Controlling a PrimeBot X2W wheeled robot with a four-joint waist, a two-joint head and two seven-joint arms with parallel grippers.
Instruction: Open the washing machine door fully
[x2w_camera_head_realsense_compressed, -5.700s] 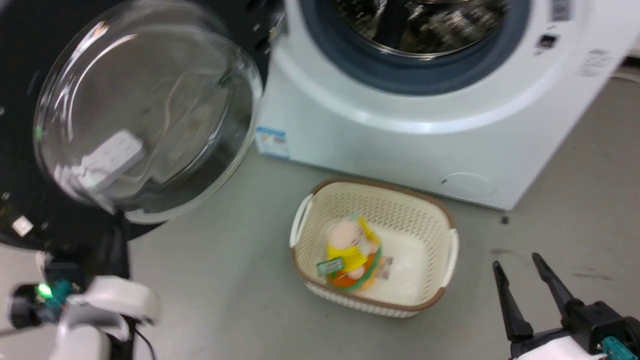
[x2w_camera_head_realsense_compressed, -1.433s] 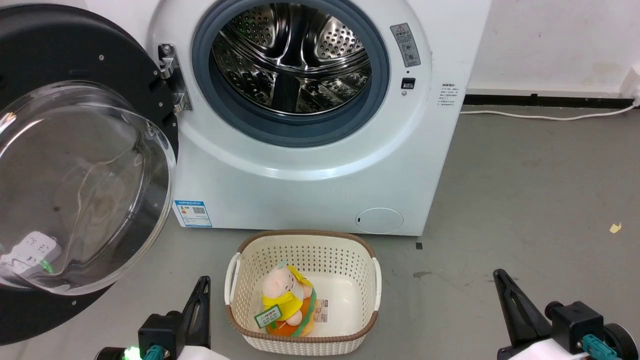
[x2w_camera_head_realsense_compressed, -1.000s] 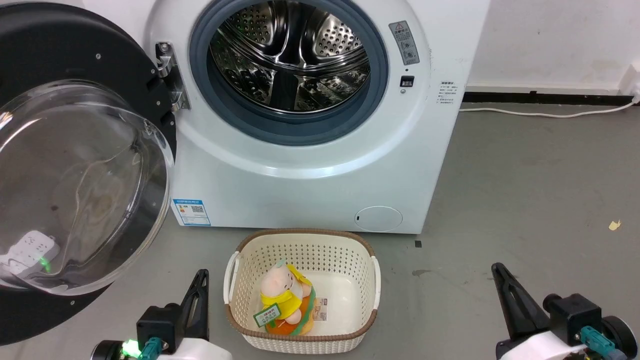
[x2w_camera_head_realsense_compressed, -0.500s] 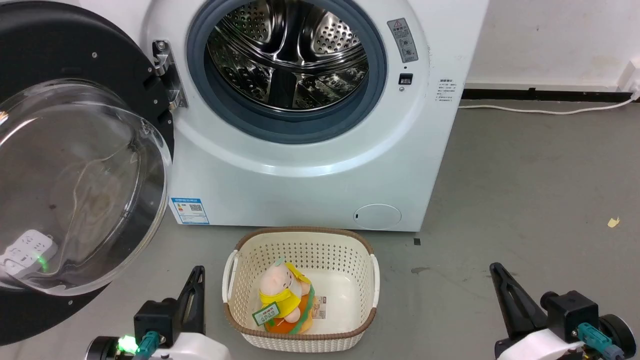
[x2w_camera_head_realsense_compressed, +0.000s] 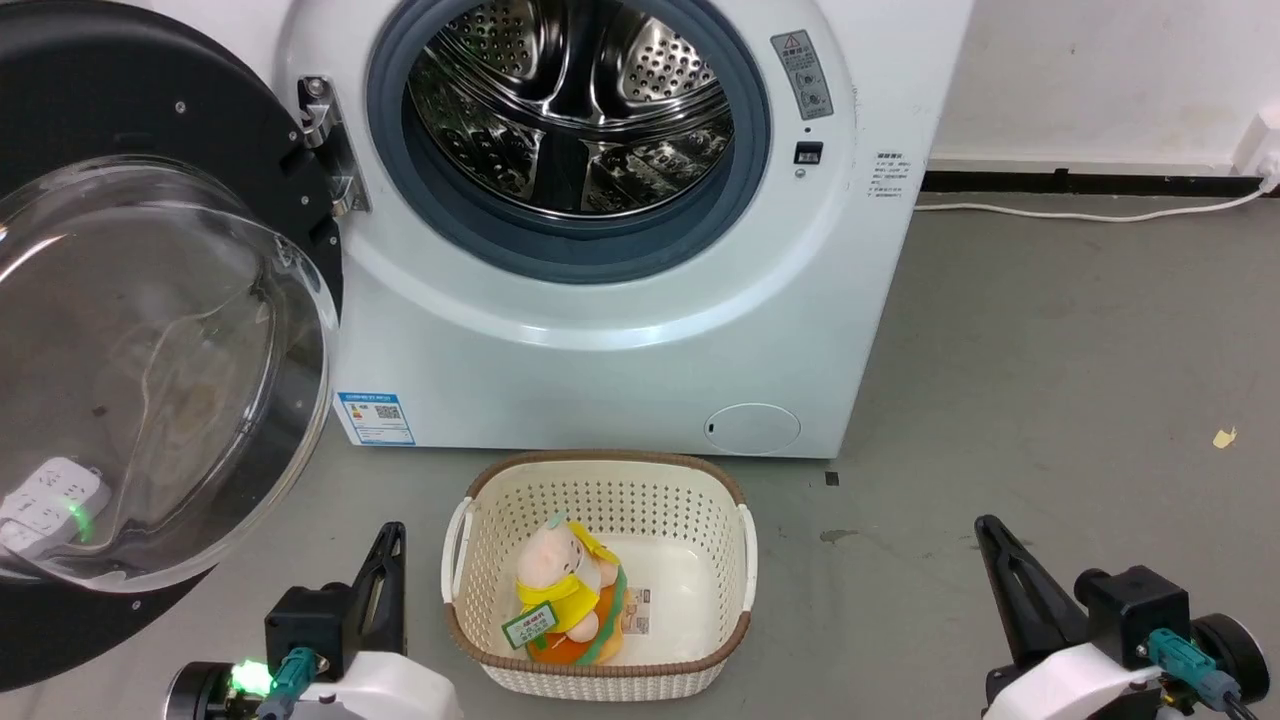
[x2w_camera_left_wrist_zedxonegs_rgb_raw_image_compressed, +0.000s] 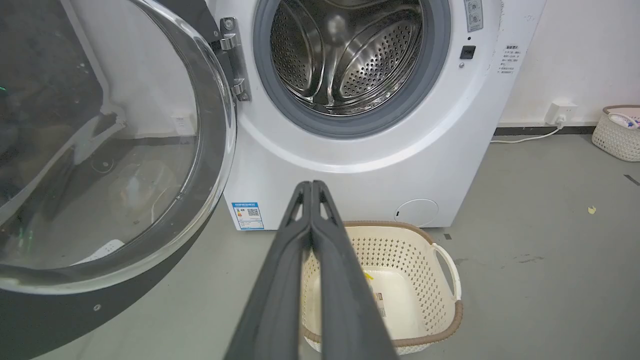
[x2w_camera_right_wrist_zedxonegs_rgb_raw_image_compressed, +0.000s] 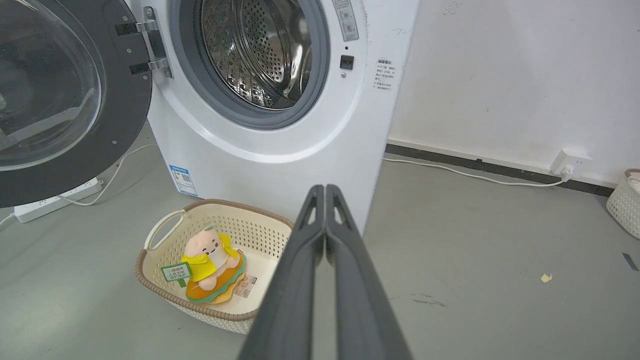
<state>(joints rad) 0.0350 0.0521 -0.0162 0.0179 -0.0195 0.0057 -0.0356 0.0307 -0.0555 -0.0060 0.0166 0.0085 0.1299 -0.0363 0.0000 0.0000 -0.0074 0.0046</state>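
1. One washing machine door (x2w_camera_head_realsense_compressed: 150, 330) is hanging swung wide open at the far left, its black disc and bulging clear glass bowl facing outward. It is hanging on a metal hinge (x2w_camera_head_realsense_compressed: 325, 140) at the left rim of the drum opening, and a white power strip (x2w_camera_head_realsense_compressed: 45, 497) is showing through the glass.
2. The left claw (x2w_camera_head_realsense_compressed: 388, 535) is hovering low over the floor (x2w_camera_head_realsense_compressed: 1050, 380), between the door's lower rim and the basket (x2w_camera_head_realsense_compressed: 600, 457), touching neither. Its two dark fingers (x2w_camera_left_wrist_zedxonegs_rgb_raw_image_compressed: 280, 290) are pressing together along their length, clenched on nothing, and pointing toward the machine.
3. The washing machine (x2w_camera_head_realsense_compressed: 620, 360) is standing at the back edge of the floor against a white wall (x2w_camera_head_realsense_compressed: 1100, 70). Its opening is standing uncovered, a grey gasket (x2w_camera_head_realsense_compressed: 570, 255) ringing the perforated steel drum (x2w_camera_head_realsense_compressed: 570, 100). A blue label (x2w_camera_head_realsense_compressed: 375, 418) is sitting low at its front left corner and a round flap (x2w_camera_head_realsense_compressed: 752, 428) low toward the right.
4. The cream basket with its brown rim is sitting on the floor just in front of the machine. A plush toy (x2w_camera_head_realsense_compressed: 565, 590) in yellow is lying inside, toward the left side.
5. The right claw (x2w_camera_head_realsense_compressed: 990, 530) is hovering over bare floor well to the right of the basket, its fingers (x2w_camera_right_wrist_zedxonegs_rgb_raw_image_compressed: 295, 290) squeezing tight together and holding nothing.
6. A white cable (x2w_camera_head_realsense_compressed: 1080, 213) is running along the floor's back edge toward a socket (x2w_camera_right_wrist_zedxonegs_rgb_raw_image_compressed: 570, 161), and a small yellow scrap (x2w_camera_head_realsense_compressed: 1222, 437) is lying on the floor near the right edge.
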